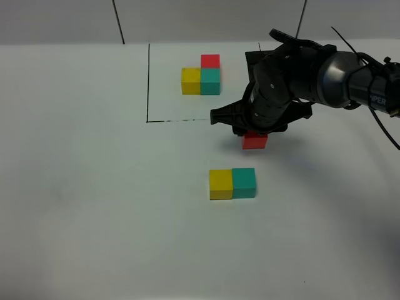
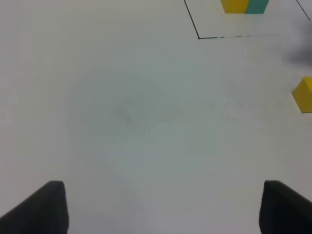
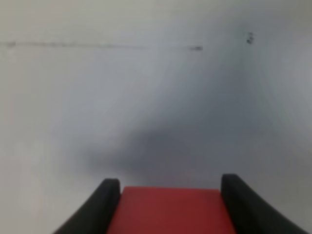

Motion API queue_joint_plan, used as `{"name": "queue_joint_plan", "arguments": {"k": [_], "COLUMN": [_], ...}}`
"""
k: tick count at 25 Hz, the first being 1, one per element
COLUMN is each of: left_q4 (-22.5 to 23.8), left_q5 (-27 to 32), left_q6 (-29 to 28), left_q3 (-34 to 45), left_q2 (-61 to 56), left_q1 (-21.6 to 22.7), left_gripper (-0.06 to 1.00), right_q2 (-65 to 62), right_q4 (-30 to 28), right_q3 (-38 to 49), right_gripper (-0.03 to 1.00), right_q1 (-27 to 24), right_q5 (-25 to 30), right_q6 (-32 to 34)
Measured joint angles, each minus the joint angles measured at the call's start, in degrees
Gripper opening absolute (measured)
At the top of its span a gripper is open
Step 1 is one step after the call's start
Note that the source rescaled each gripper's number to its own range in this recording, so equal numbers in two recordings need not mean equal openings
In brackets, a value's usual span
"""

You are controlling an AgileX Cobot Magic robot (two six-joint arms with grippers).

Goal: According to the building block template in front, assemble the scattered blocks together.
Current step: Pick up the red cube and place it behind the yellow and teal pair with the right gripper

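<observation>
The right gripper (image 1: 255, 132) hides the top of the red cube (image 1: 255, 141). In the left wrist view, the yellow cube (image 2: 304, 94) is cut off at the edge, and the template (image 2: 243, 5) also. The right wrist view is blurred.

The smooth white desk (image 1: 94, 219) is showing a matt, faintly sheened surface, with a thin black line (image 1: 149, 81) looking drawn or taped flat on it. The loose yellow cube (image 1: 220, 184), teal-green cube (image 1: 244, 182) and red cube (image 1: 255, 141) are looking matt and plain, like painted wood or foam. The framed trio of small cubes (image 1: 201, 77) is appearing equally dull. The right tool (image 3: 168, 195) is showing black, matt plastic fingers (image 3: 105, 200); its arm housing (image 1: 337, 78) is gleaming slightly.
</observation>
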Motion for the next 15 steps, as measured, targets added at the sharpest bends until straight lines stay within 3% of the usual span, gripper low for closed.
{"name": "queue_joint_plan", "arguments": {"k": [15], "left_q4": [0.1], "left_q5": [0.0], "left_q6": [0.0], "left_q3": [0.0], "left_q2": [0.0], "left_q1": [0.0], "left_gripper": [0.74], "right_q2": [3.9], "right_q4": [2.2], "right_q3": [0.0], "right_gripper": [0.02], "right_q1": [1.3], "right_q5": [-0.2], "right_q6": [2.1]}}
